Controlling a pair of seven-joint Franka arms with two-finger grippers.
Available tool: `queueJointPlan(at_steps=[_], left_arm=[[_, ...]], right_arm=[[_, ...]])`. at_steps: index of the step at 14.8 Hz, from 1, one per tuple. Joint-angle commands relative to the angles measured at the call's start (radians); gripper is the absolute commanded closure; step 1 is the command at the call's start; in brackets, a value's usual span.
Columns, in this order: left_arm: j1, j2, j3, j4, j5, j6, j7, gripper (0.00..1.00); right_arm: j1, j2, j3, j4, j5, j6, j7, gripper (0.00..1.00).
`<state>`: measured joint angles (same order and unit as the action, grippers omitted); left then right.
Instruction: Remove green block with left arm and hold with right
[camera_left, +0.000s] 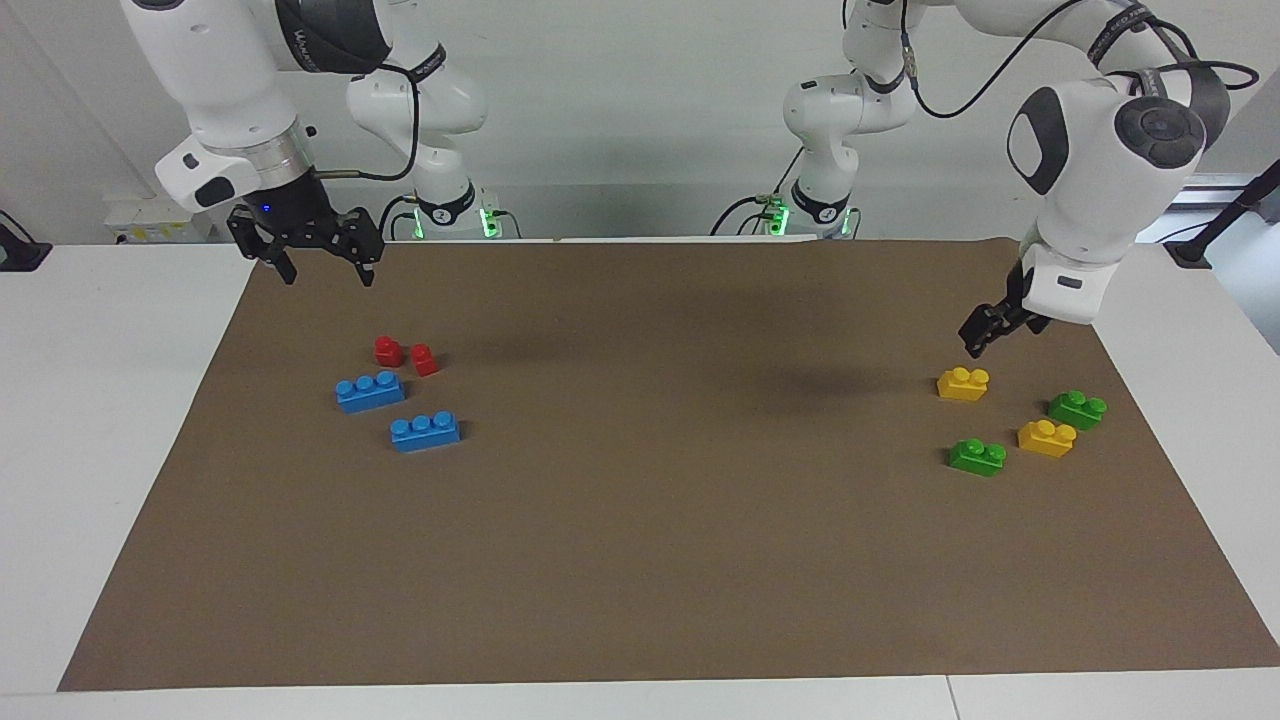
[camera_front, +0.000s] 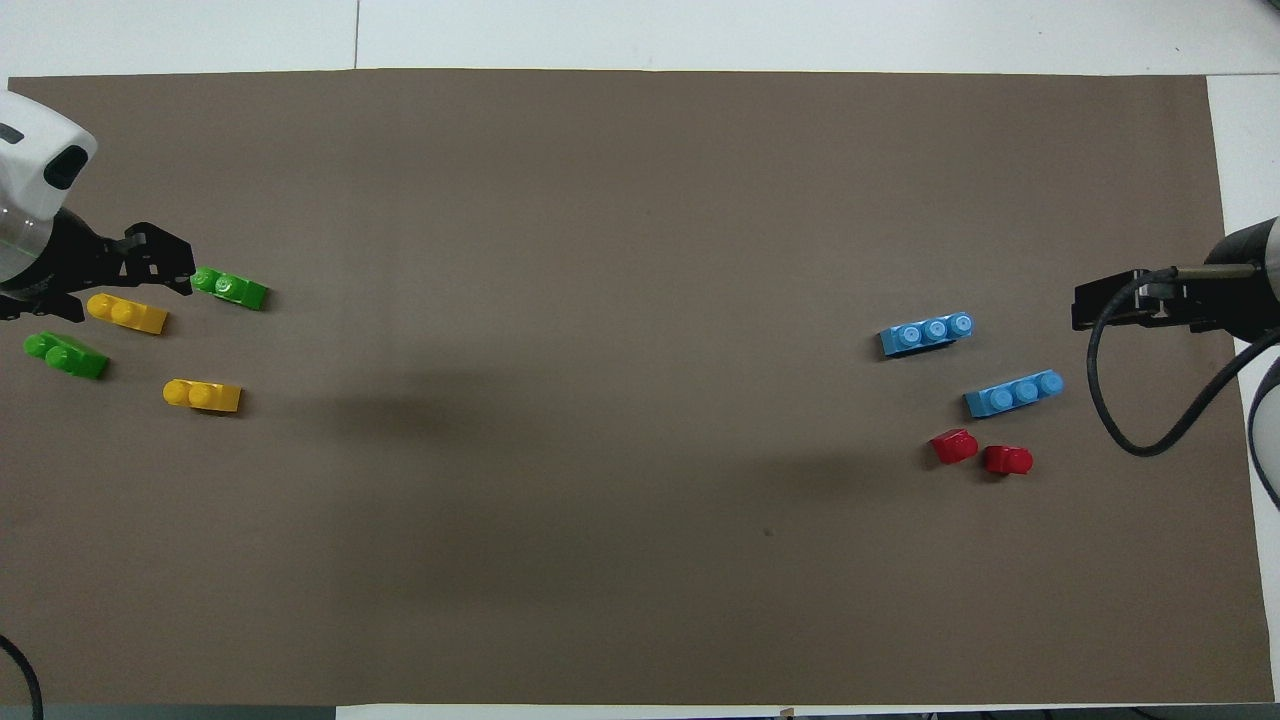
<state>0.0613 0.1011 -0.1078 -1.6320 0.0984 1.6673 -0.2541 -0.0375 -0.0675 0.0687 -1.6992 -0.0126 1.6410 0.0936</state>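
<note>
Left gripper (camera_left: 985, 335), state unreadable, hangs empty at right of frame above the yellow brick (camera_left: 963, 384). Both green blocks (camera_left: 977, 457) (camera_left: 1077, 409) lie loose on the mat (camera_left: 640, 560). Right gripper (camera_left: 318, 255), spread open upper left, waits; holding remains.

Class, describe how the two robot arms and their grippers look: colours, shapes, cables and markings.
Both arms are glossy white, built of rounded segments with dark grey joint caps and black bands. Loose black cables run along them. Green lights glow at the bases. The right gripper and left gripper are black with two fingers.
</note>
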Motion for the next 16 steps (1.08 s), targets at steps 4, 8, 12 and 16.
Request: queueJointPlan(at_steps=[4, 8, 12, 16], left_arm=[[0.008, -0.040, 0.005, 0.122, -0.108, -0.208, 0.090, 0.00], [0.008, -0.044, 0.002, 0.130, -0.120, -0.251, 0.111, 0.00], [0.006, -0.043, 0.002, 0.130, -0.114, -0.297, 0.114, 0.00], [0.009, -0.043, 0.014, 0.132, -0.155, -0.261, 0.125, 0.00]], right_arm=[[-0.013, -0.012, 0.002, -0.011, 0.026, -0.006, 0.015, 0.00], [-0.013, -0.012, 0.002, -0.013, 0.025, -0.006, 0.011, 0.00], [-0.019, -0.012, 0.002, -0.013, 0.026, -0.006, 0.014, 0.00], [-0.019, -0.012, 0.002, -0.013, 0.025, -0.010, 0.015, 0.00]])
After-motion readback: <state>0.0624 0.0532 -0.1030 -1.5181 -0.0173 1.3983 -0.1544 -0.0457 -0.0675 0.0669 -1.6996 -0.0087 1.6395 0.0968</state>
